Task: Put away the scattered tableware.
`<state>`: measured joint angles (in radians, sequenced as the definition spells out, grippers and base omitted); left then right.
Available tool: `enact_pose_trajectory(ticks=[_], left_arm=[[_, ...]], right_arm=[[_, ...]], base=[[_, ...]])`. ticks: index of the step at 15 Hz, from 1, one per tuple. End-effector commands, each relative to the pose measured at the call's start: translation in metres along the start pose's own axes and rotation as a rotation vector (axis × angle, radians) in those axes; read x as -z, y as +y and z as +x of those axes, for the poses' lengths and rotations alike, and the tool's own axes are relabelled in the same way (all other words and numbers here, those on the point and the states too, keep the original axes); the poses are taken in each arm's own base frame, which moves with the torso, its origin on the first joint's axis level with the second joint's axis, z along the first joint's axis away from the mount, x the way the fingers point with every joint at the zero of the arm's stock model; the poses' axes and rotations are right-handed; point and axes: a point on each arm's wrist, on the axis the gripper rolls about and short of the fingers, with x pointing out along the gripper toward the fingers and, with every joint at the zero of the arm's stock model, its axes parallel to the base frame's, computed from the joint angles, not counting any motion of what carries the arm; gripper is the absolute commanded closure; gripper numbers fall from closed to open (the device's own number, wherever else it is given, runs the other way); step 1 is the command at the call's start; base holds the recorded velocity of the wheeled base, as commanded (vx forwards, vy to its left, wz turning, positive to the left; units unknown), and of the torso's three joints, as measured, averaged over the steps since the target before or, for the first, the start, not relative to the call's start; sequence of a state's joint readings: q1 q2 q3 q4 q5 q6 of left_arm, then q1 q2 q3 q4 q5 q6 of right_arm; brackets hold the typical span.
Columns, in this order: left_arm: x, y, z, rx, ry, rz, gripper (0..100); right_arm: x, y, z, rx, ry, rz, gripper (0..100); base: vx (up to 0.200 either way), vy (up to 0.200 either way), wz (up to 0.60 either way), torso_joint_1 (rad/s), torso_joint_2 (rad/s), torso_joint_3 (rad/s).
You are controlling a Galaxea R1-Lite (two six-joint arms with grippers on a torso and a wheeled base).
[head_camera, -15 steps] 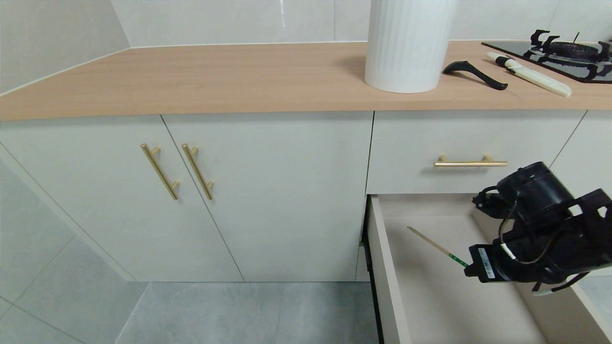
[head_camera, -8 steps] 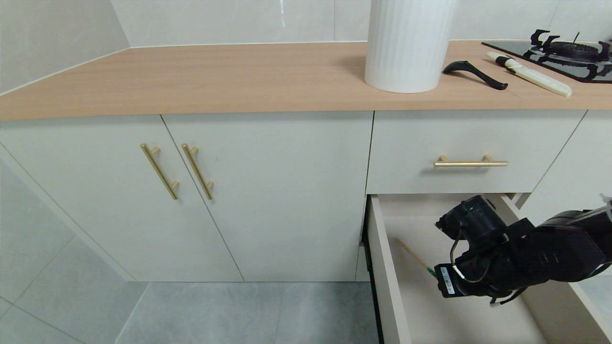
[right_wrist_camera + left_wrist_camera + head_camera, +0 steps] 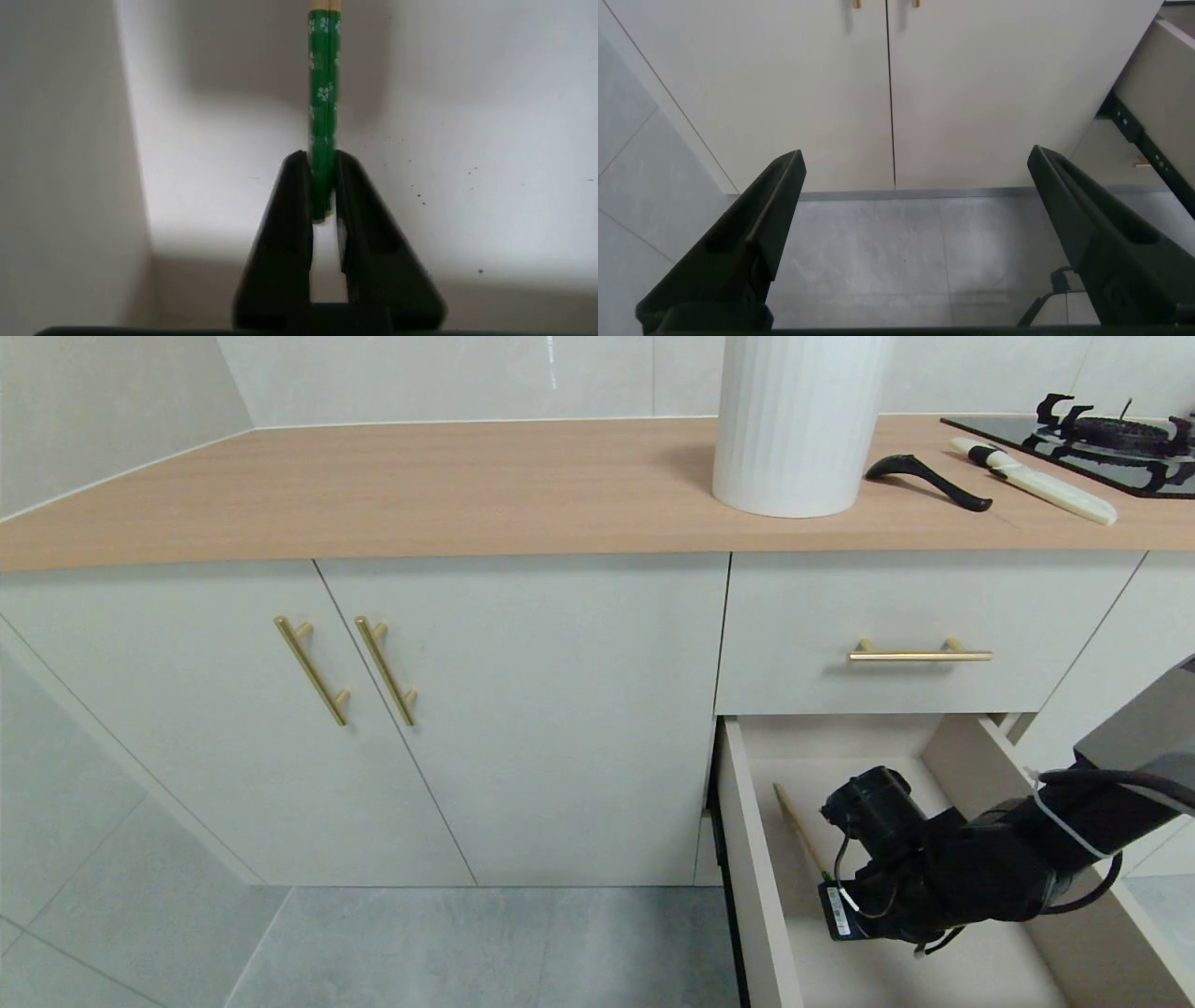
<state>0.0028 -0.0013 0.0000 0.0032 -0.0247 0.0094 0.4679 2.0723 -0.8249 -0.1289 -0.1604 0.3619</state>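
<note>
the right gripper (image 3: 322, 198) is low inside the open drawer (image 3: 752, 859), and its two black fingers (image 3: 280, 233) are closed narrow on the green ends of a pair of chopsticks. the green part has small white flowers on it and sits between the finger tips. from there the chopsticks run straight ahead of the gripper, and their pale wooden part points to the back of the drawer. the left wall of the drawer is just beside the gripper on its left side, and the chopsticks lie along this wall, near to it. i cannot tell if the far tips touch the drawer bottom.

high above the right gripper, on the wooden worktop (image 3: 420, 485), a black utensil (image 3: 924, 476) and a pale knife (image 3: 1036, 481) with a dark band lie side by side, apart from each other. a white ribbed container (image 3: 794, 420) stands upright to the left of them, and a stove (image 3: 1111, 434) is behind the knife.

the left gripper (image 3: 915, 159) holds nothing, and its fingers are spread wide. below it is the grey floor (image 3: 906, 252), and ahead of it are the closed cabinet doors (image 3: 971, 93).
</note>
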Motion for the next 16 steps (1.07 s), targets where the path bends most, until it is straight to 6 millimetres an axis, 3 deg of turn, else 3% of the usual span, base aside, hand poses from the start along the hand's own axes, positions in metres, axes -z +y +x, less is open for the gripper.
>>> enact_pose_trajectory(ticks=[1, 7, 8, 13, 14, 16], left_arm=[[0.0, 0.0, 0.0, 0.0, 0.001, 0.0, 0], [0.0, 0.0, 0.0, 0.0, 0.001, 0.0, 0], [0.0, 0.0, 0.0, 0.0, 0.001, 0.0, 0], [0.0, 0.0, 0.0, 0.0, 0.001, 0.0, 0], [0.0, 0.0, 0.0, 0.0, 0.001, 0.0, 0], [0.0, 0.0, 0.0, 0.001, 0.001, 0.0, 0]], right_arm=[[0.007, 0.0, 0.015, 0.027, 0.018, -0.006, 100], [0.007, 0.0, 0.02, 0.031, 0.011, -0.004, 100], [0.007, 0.0, 0.02, 0.033, 0.012, -0.004, 0], [0.005, 0.0, 0.014, 0.029, -0.007, -0.001, 0], [0.004, -0.001, 0.008, 0.027, -0.018, 0.0, 0], [-0.001, -0.004, -0.023, -0.002, -0.095, 0.011, 0]], base=[[0.0, 0.0, 0.0, 0.0, 0.0, 0.0], [0.0, 0.0, 0.0, 0.0, 0.0, 0.0], [0.0, 0.0, 0.0, 0.0, 0.0, 0.0], [0.0, 0.0, 0.0, 0.0, 0.0, 0.0], [0.0, 0.0, 0.0, 0.0, 0.0, 0.0], [0.0, 0.0, 0.0, 0.0, 0.0, 0.0]])
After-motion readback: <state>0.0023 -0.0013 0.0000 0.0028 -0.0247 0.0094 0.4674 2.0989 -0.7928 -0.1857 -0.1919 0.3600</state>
